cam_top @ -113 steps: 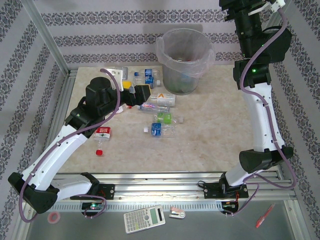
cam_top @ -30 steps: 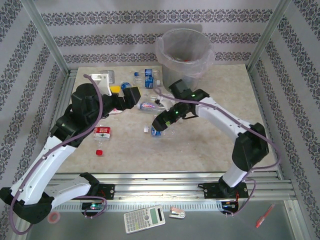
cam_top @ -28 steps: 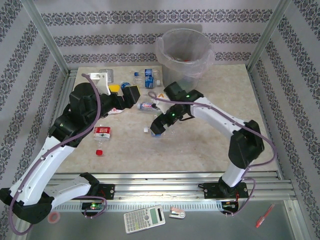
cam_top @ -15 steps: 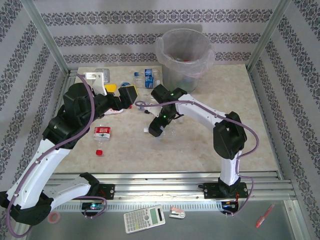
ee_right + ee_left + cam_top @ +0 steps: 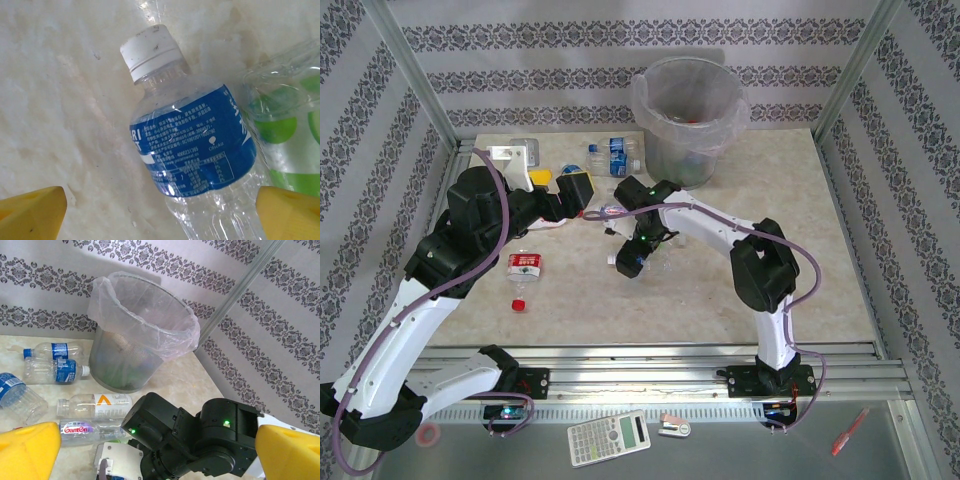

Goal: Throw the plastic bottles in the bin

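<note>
Top view: the right claw (image 5: 632, 262) was down low mid-counter (image 5: 720, 300), while the left claw (image 5: 575, 188) hung over the left side, spread wide and empty, probably giving its partner room. Plastic bottles (image 5: 612, 157) lay scattered toward the rear, and the bin (image 5: 685, 165) stood upright behind them, bag folded over its rim to catch drops. Left wrist view: the lined bin was ahead, with bottles on their sides near its foot and the right arm (image 5: 200, 440) crossing below. Right wrist view: a blue-labelled bottle (image 5: 195, 145) with a white cap (image 5: 150, 50) lay flat between wide-spread yellow fingers (image 5: 30, 210), nothing gripped, with a green-labelled bottle (image 5: 285, 125) just beside it. Straddling the label looked like the setup for a squeeze across the body.
</note>
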